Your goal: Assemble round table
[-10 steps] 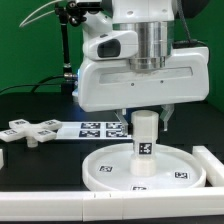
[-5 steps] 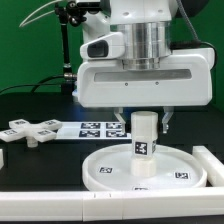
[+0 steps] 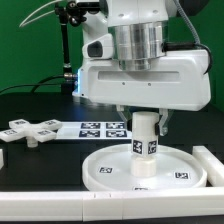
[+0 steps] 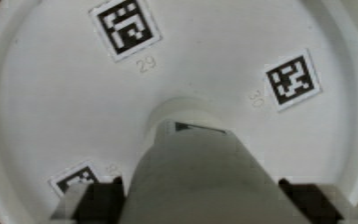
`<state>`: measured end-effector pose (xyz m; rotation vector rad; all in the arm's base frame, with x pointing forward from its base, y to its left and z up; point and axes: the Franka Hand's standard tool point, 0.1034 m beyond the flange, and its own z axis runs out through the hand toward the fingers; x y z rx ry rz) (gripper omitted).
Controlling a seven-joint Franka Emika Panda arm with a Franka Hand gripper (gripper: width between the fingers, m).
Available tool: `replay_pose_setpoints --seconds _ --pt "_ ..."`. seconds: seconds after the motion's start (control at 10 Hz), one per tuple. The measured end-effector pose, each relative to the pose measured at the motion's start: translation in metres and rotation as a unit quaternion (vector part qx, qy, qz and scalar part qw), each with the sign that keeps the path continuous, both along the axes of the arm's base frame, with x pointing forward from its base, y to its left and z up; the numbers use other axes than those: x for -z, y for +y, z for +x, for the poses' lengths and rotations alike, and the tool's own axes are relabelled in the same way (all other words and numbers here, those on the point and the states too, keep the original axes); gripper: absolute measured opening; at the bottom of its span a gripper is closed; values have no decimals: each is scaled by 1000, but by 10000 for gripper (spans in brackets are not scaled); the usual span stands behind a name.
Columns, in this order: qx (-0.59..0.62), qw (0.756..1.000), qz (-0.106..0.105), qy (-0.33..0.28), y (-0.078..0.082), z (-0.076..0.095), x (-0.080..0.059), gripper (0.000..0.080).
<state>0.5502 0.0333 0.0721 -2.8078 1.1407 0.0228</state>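
**Seating post (image 3: 144, 145) in disc (image 3: 100, 176)**

Post, upright at the disc's centre on the worktop (image 3: 40, 162), jaws clamped across its upper part. Judged light, stiff, slick plastic; take hold high on its sides, squarely.

White disc (image 3: 112, 158) and post (image 3: 146, 130), black-and-white square tags (image 3: 182, 178).
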Motion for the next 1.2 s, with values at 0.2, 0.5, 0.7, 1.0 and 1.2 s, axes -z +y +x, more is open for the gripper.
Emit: replay_pose_setpoints --seconds 0.2,0.5,0.7,1.0,1.2 --pt "101 995 10 5 3 -1 0 415" --pt "245 969 37 20 4 0 1 415" --pt "293 955 45 27 7 0 1 415" --pt "228 972 44 18 5 2 0 603" --pt "166 985 42 13 7 1 0 640"
